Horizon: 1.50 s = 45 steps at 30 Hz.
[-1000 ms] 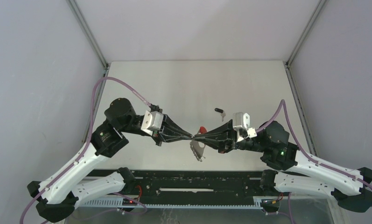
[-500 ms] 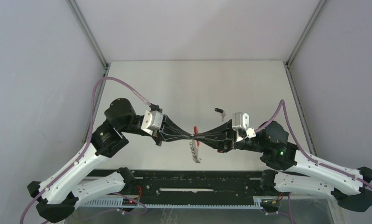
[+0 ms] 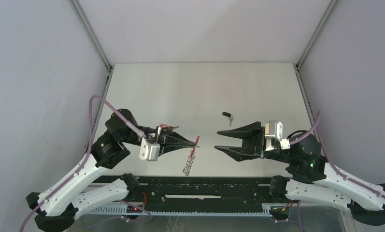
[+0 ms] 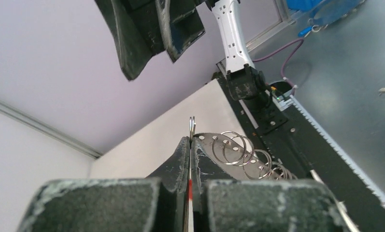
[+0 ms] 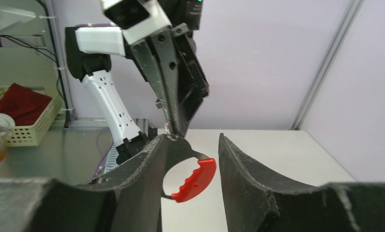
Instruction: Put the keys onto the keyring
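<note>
The left fingers [image 3: 178, 141] were pressed together on the thin edge of the keyring [image 3: 190, 157], which dangled below them toward the worktop [image 3: 190, 87]. The right fingers [image 3: 238, 129] were spread wide and empty, well apart from it. The black-headed key [image 3: 227, 115] lay flat on the worktop beyond them. So slight a pinch might let the ring twist or slip, and the flat key might skid when grasped.

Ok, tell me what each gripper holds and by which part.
Left gripper is shut on the keyring, pinching its upper end; the rest hangs free. Right gripper is open, holding nothing.
</note>
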Each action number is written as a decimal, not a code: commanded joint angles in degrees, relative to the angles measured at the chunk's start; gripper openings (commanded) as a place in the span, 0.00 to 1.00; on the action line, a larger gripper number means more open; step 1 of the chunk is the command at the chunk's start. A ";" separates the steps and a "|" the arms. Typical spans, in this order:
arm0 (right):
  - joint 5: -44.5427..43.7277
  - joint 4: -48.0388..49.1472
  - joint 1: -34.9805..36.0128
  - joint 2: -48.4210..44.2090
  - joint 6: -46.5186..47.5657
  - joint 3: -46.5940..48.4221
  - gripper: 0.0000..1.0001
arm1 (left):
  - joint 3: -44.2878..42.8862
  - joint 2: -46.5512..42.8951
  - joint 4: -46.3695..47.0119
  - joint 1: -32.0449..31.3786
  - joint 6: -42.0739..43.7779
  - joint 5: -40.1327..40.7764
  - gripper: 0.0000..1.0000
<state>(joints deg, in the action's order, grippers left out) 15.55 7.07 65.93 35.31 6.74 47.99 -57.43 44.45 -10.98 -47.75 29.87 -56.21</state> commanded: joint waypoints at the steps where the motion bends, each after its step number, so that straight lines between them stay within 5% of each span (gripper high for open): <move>1: -3.68 -3.50 -1.43 0.11 0.11 0.35 0.53 | -0.54 -1.06 -0.67 -0.84 12.96 -1.89 0.00; 10: -9.65 -6.77 -10.98 2.13 -7.73 0.35 0.76 | -0.78 -0.84 -2.07 -0.86 13.58 -1.56 0.00; 18: -13.21 -17.20 -30.32 13.50 -27.64 0.97 0.80 | 3.61 2.04 9.13 7.52 -10.32 2.60 0.00; 23: -12.71 -18.38 -36.57 25.23 -31.15 1.20 0.87 | 4.78 3.85 8.61 15.00 -13.23 2.61 0.00; 28: -14.34 -17.38 -42.04 38.89 -35.23 2.81 0.72 | 5.11 2.53 -0.72 17.33 -6.13 2.27 0.00; 35: -11.48 -12.84 -47.49 56.54 -38.11 6.13 0.53 | 8.30 -1.52 -3.19 18.30 -7.62 2.35 0.00; 45: -11.84 -8.49 -50.18 64.24 -38.73 8.70 0.40 | 11.54 -1.74 -0.01 18.63 -11.04 2.13 0.00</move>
<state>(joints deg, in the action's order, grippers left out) 4.32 -5.69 16.19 98.04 -30.96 54.46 -47.07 42.96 -14.26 -29.80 20.93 -53.76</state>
